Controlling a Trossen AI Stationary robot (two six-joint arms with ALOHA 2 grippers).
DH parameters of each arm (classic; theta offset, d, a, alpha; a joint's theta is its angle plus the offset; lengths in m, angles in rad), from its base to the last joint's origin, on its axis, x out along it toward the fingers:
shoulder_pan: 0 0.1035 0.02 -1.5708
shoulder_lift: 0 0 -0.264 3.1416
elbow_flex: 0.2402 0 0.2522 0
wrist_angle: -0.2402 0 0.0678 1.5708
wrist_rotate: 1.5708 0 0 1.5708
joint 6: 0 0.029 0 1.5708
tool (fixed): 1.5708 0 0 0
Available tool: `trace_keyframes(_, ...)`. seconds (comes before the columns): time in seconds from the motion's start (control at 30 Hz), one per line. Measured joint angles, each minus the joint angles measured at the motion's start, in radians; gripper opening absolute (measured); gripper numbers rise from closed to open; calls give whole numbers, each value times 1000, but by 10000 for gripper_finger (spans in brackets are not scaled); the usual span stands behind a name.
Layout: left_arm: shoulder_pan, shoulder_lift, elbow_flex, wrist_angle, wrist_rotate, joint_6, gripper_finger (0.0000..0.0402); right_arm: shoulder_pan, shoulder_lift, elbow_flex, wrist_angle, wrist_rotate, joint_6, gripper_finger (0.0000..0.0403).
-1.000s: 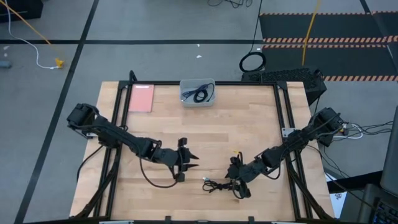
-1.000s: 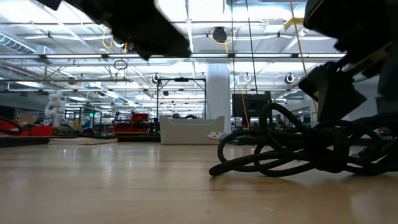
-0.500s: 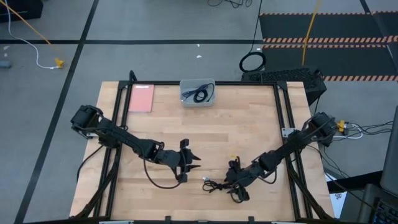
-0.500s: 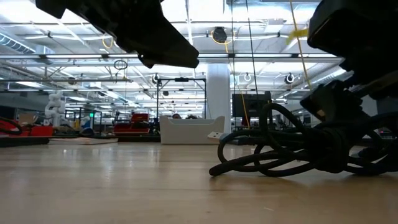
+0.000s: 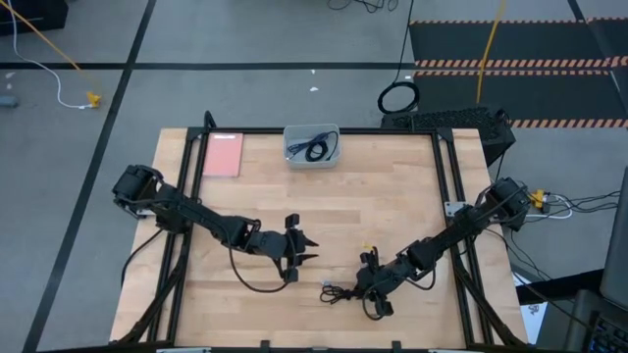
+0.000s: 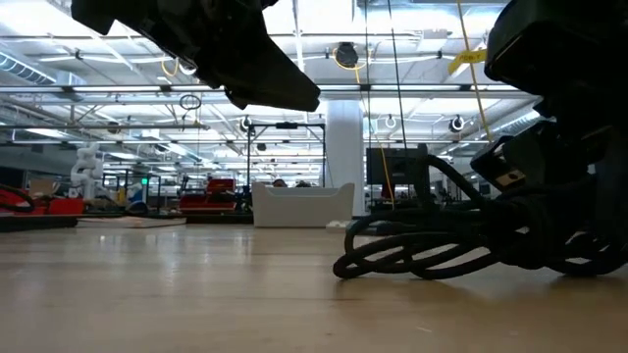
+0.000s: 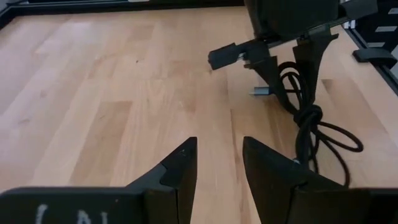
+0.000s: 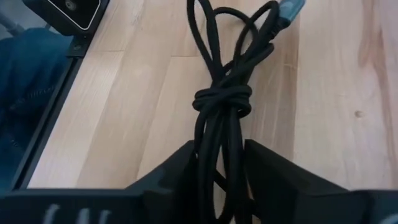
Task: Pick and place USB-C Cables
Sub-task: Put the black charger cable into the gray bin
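One black USB-C cable [image 5: 341, 291] lies in a bundle on the wood near the table's near edge, tied with a knot [image 8: 222, 99] at its middle, a plug end [image 8: 289, 9] showing beyond. My right gripper [image 5: 367, 291] is down on it, closing around the strands. My left gripper [image 5: 306, 251] hovers open just to the cable's left, above the table, with nothing between its fingers [image 7: 180, 163]. A second black cable [image 5: 314, 149] lies coiled in the clear tray [image 5: 290, 157] at the far edge. The blue-purple cable is not in view. My right gripper [image 8: 219, 147] has the cable's bundled strands [image 8: 219, 132] just short of the knot between its two closing fingers [image 8: 177, 168]. The fingers lie along the bundle, coming low from the table's right. The cable [image 6: 442, 250] still rests on the table.
A pink flat card [image 5: 224, 154] lies at the far left corner beside the tray. Black frame rails [image 5: 453, 186] run along the table's sides. Bare wood stretches between the grippers and the tray. A black ring-shaped coil [image 5: 397, 98] lies on the floor beyond.
My right gripper has moved a little toward the table's left and down onto the cable. In the low view the cable's standing loops have sunk flatter against the table. My left gripper has drifted slightly right, toward the cable.
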Motion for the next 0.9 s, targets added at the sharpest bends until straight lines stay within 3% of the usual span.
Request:
trace_keyframes(0.47,1,-2,0,-108,1,10,131,-51,-48,0,-4,-1,-99,55)
trace_keyframes(0.9,4,-6,0,-312,2,-30,131,-173,-240,0,-119,0,-267,41)
